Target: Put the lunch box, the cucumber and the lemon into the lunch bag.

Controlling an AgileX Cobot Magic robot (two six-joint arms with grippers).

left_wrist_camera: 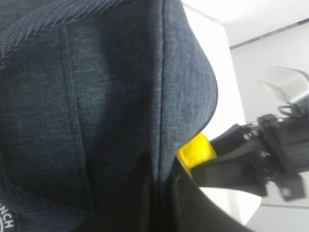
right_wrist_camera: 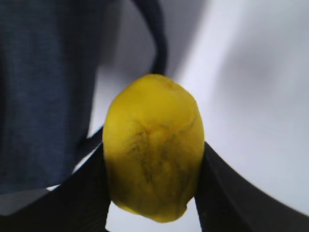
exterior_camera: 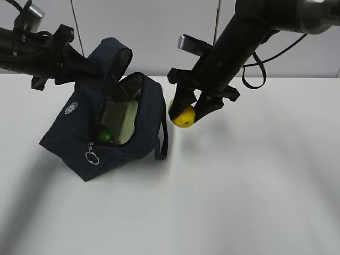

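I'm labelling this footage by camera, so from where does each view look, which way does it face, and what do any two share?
Exterior view: raised, facing the table at a slant; both arms, lunch bag, right gripper holding the lemon.
Left wrist view: pressed close against the bag's navy fabric; the right gripper beyond.
Right wrist view: looks along its own fingers at the lemon, bag at left.
All three share the lemon and bag.

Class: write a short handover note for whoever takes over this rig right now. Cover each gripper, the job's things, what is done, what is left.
Left gripper: shut on the bag's flap, holding it open.
Right gripper: shut on the lemon, held off the table beside the bag's open side.
Done: lunch box and cucumber are inside the bag.
Left: put the lemon in the bag and let go.
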